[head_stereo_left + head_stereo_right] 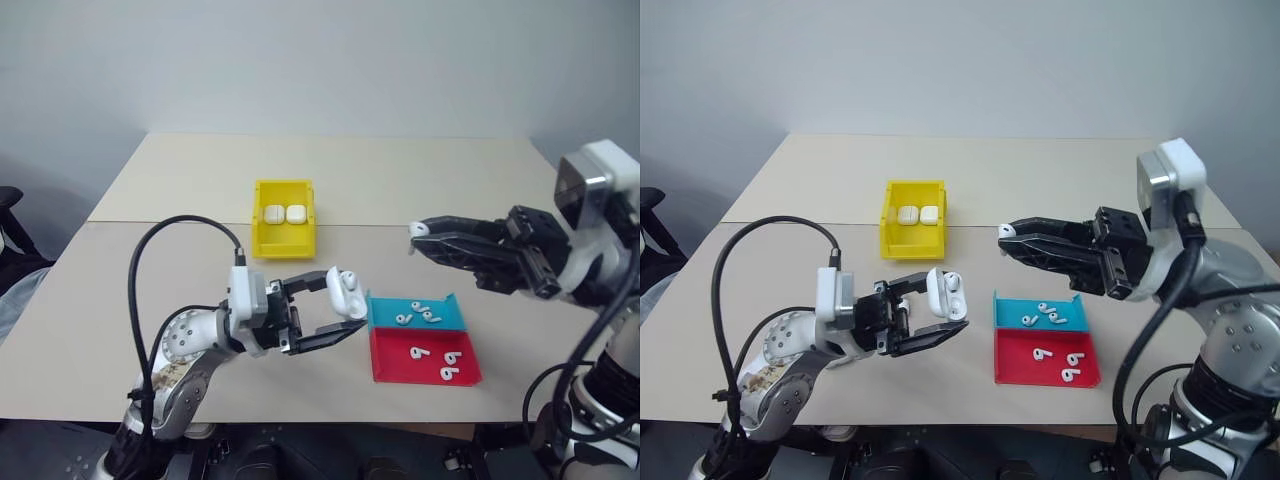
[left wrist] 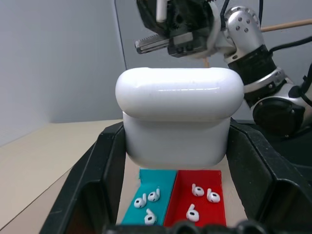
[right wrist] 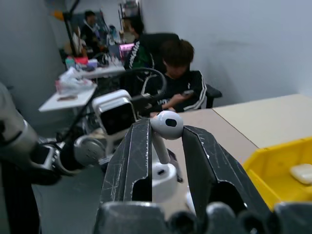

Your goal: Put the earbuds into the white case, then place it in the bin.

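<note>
Left gripper [image 1: 322,311] is clamped on the white case [image 1: 345,293], lid flipped open, held in the air above the near half of the table [image 1: 180,180], just left of the trays. From the left wrist view the fingers [image 2: 92,180] bracket the case body on its two narrow sides, below the hinge line.

Right gripper [image 1: 1012,236] is pinched on a single earbud [image 3: 166,126], stem running down free, bulb held between the tips. It hangs in the air right of the case, apart from it.

Yellow bin [image 1: 283,217] sits toward the middle of the table, two closed cases [image 1: 284,214] inside. Blue tray [image 1: 415,313] and red tray [image 1: 423,356] lie one behind the other near the front edge, with loose earbuds in each.

Handling, as judged: the bud is very light, rigid, glossy, and likely to squirt out of a hard pinch or twist in the jaws. Holding it by the bulb leaves the stem free to enter the socket first. The case is a stiff, slick shell; a grip low on the body keeps the lid free to close.
</note>
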Robot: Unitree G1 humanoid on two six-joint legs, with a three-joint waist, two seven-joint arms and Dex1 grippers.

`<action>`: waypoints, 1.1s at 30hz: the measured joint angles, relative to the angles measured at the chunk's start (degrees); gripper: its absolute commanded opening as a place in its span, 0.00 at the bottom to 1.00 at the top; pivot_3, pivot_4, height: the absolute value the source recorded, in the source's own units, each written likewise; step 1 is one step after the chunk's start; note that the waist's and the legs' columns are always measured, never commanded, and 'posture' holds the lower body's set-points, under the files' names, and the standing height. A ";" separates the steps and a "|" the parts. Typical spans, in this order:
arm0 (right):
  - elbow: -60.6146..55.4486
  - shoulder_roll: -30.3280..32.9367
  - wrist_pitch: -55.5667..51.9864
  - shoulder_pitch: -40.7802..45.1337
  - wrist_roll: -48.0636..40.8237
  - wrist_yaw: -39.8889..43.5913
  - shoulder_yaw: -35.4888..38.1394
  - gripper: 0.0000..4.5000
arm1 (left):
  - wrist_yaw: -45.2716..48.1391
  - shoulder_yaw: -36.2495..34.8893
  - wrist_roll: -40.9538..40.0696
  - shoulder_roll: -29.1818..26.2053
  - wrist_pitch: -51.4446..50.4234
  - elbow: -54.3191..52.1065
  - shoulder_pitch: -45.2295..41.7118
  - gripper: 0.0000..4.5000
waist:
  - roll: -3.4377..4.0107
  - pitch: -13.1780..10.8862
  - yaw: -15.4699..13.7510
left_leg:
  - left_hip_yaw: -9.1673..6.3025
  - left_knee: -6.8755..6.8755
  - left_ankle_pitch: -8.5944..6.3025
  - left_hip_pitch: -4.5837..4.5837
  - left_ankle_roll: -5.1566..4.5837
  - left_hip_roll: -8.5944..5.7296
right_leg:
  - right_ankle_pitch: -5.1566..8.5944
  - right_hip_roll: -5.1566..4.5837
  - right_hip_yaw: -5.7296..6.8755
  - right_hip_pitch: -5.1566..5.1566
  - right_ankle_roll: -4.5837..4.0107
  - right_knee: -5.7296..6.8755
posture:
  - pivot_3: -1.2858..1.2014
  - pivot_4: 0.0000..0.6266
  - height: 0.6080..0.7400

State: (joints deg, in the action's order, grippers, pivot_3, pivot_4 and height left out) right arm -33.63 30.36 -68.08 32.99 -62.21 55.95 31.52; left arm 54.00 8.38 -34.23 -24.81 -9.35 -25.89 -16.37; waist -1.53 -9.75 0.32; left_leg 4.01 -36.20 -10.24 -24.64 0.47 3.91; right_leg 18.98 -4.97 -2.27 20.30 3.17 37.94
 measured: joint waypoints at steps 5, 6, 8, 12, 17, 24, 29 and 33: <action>-2.36 -0.11 3.53 -4.63 -6.69 -6.18 -1.67 0.25 | 0.94 0.15 -0.52 0.15 -1.81 0.44 -1.21 0.62 | 0.00 0.00 0.51 | 0.00 -0.01 0.00 -0.01 0.00 0.01 | 0.00 0.02 -0.04 0.02 0.00 0.01 | 0.52 0.24 1.00; -3.00 -0.06 4.68 -5.58 -6.72 -6.81 -2.78 0.25 | 1.00 0.19 -0.55 0.33 -2.02 0.47 -1.33 0.62 | 0.00 0.00 0.48 | -0.01 -0.01 0.00 -0.01 0.00 0.00 | 0.00 0.02 -0.03 0.02 0.01 0.01 | 0.52 0.24 1.00; -3.79 0.02 6.74 -7.42 -6.64 -7.67 -5.53 0.25 | 1.02 0.27 -0.55 0.56 -2.15 0.49 -1.73 0.62 | 0.00 0.00 0.44 | -0.01 -0.01 0.00 -0.02 0.00 0.00 | 0.00 0.02 -0.03 0.02 0.01 0.01 | 0.52 0.24 1.00; -4.11 1.45 10.22 -8.58 -6.67 -8.67 -8.90 0.25 | 1.01 0.32 -0.55 0.92 -2.22 0.49 -2.04 0.62 | 0.00 0.00 0.41 | -0.02 -0.01 0.00 -0.02 0.00 0.00 | 0.00 0.02 -0.02 0.01 0.01 -0.03 | 0.52 0.24 1.00; -4.06 3.97 12.94 -11.26 -6.57 -8.51 -11.41 0.25 | 0.70 0.37 -0.34 1.09 -2.20 0.38 -1.85 0.62 | 0.00 0.00 0.35 | -0.02 -0.01 0.00 -0.04 0.00 0.00 | 0.00 0.02 -0.02 0.00 0.02 -0.07 | 0.52 0.24 1.00; -3.88 5.97 16.36 -12.79 -5.47 -7.59 -15.28 0.25 | 0.53 0.40 0.44 1.11 -2.10 0.34 -1.18 0.62 | 0.00 0.00 0.41 | -0.03 0.00 0.00 -0.03 0.00 0.00 | 0.00 0.02 -0.02 0.01 0.01 -0.07 | 0.52 0.24 1.00; -3.18 6.48 18.36 -12.83 -4.47 -7.59 -17.36 0.25 | 0.41 0.40 0.53 1.15 -2.08 0.19 -0.67 0.62 | -0.01 0.00 0.35 | -0.04 0.00 0.00 -0.04 0.00 0.00 | 0.00 0.02 -0.02 0.01 0.01 -0.09 | 0.52 0.24 1.00; -2.94 6.99 19.91 -13.35 -3.65 -7.57 -17.99 0.25 | 0.15 0.40 0.58 1.38 -2.07 -0.54 -0.47 0.62 | -0.01 0.00 0.34 | -0.04 0.00 0.00 -0.04 0.00 0.00 | 0.00 0.02 -0.02 0.01 0.02 -0.09 | 0.52 0.24 1.00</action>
State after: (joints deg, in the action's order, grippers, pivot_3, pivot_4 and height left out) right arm -36.57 37.35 -48.16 19.64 -65.86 48.38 13.54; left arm 54.16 8.78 -33.65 -23.44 -11.42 -26.43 -16.85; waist -1.54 -9.76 0.66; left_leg 3.98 -36.20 -10.24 -24.69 0.47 3.91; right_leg 18.98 -4.94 -2.29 20.30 3.18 37.84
